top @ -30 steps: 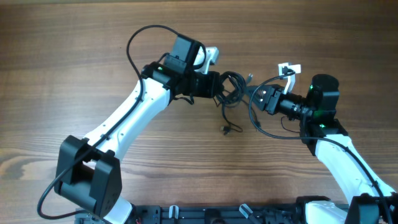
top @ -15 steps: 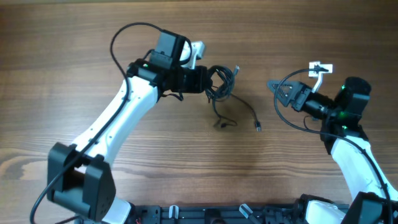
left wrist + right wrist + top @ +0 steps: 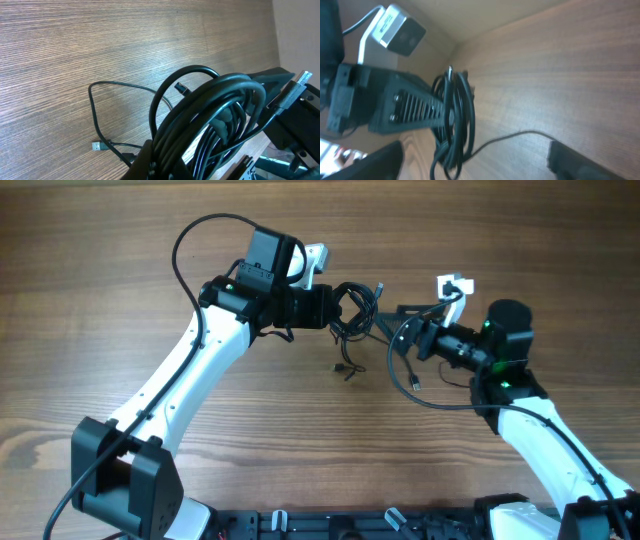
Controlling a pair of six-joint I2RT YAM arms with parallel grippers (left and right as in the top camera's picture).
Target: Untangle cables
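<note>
no word, label, brand name or number can be read in any view (the right wrist view is too blurred for fine print); the cables [image 3: 356, 311] and the wooden table [image 3: 100, 280] bear no legible marks.

The wood-grain table [image 3: 120, 260]; 1 loose plug-tipped end of the cables [image 3: 210, 100] seemingly lies on it.

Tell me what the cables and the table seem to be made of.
The cables: probably plastic or rubber sheathing, black, slightly glossy; light streaks run along the smooth, bent cords. One plug has a silvery tip, likely metal. The table: wood or wood-look laminate, matte brown with grain lines; which one cannot be told.
</note>
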